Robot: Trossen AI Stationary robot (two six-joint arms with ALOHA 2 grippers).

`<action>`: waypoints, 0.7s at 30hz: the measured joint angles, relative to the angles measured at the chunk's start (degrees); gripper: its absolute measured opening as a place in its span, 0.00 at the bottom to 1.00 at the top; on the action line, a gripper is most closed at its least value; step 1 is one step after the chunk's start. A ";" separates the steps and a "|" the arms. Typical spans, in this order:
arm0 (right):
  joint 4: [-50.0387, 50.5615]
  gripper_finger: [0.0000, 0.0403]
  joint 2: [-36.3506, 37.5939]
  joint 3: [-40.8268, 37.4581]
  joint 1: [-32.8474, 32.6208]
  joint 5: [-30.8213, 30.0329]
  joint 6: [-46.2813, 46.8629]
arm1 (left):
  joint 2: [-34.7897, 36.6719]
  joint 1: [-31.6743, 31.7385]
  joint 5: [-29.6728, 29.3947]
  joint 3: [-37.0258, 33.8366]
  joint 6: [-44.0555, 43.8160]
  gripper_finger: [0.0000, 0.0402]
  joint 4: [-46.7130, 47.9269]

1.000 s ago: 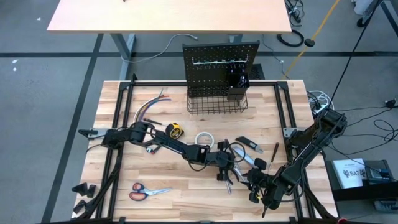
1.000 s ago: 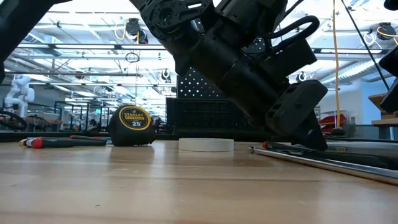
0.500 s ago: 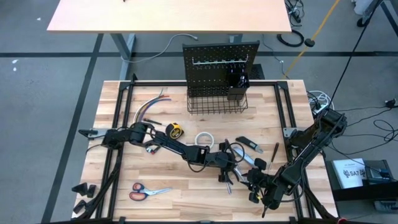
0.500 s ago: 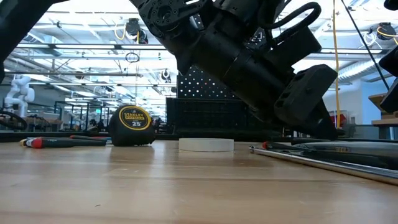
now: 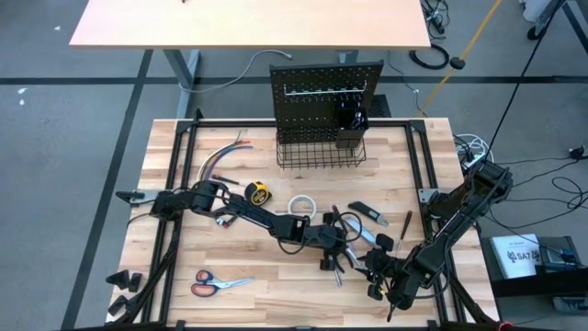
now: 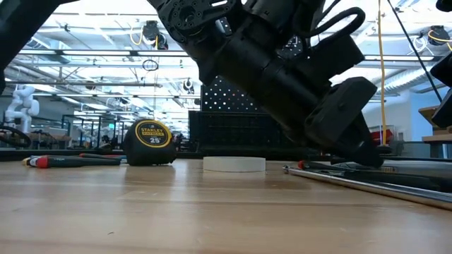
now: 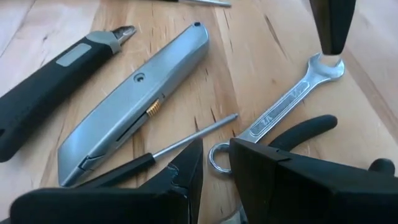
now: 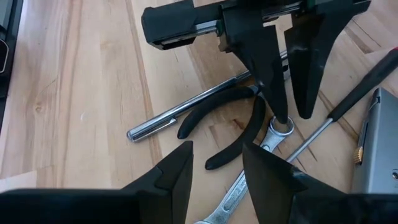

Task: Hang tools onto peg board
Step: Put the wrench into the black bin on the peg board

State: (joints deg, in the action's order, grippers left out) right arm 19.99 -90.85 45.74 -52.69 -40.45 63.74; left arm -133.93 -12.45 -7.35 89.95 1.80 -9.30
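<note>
A silver wrench (image 7: pixel 280 102) lies flat on the table among a grey knife (image 7: pixel 134 106), a thin screwdriver (image 7: pixel 180 143) and black-handled pliers (image 8: pixel 236 134). My left gripper (image 7: pixel 216 165) reaches in from the left (image 5: pixel 331 256), slanting down, part open over the wrench's ring end. My right gripper (image 8: pixel 217 162) stands open at the wrench's other end (image 5: pixel 375 274); one of its fingers (image 7: pixel 331 31) hangs just over the wrench's open jaw (image 7: pixel 326 65). The peg board (image 5: pixel 326 87) stands upright at the table's far edge. My left gripper has the wrench's ring end (image 7: pixel 217 155) below its two fingertips. The fingers (image 8: pixel 277 93) slant down at it from the table's left. The wrench lies flat on the table. My right gripper: whether its finger touches the open jaw, I cannot tell.
A yellow tape measure (image 5: pixel 260 193) and a white tape roll (image 5: pixel 302 206) lie behind the left arm. Orange-handled scissors (image 5: pixel 219 283) lie near left, coloured wires (image 5: pixel 220 156) far left. A wire basket (image 5: pixel 320 152) hangs at the board's foot. Another screwdriver (image 5: pixel 404 228) lies to the right.
</note>
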 joint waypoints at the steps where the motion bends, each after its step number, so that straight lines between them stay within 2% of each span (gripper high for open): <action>1: 0.00 0.32 0.00 0.00 0.00 0.00 0.05 | 0.00 0.00 -0.01 -0.01 0.00 0.21 0.34; 18: -0.02 0.32 0.00 0.04 0.26 0.04 0.79 | -2.33 1.10 -1.49 0.24 -1.44 0.21 -0.18; 21: 0.82 0.32 0.00 0.04 0.79 0.29 5.50 | -2.37 1.27 -1.14 0.22 -1.51 0.21 -0.13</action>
State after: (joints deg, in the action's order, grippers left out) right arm 20.81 -90.85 45.78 -51.90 -40.15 69.24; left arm -136.30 -11.18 -8.49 90.17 0.30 -9.43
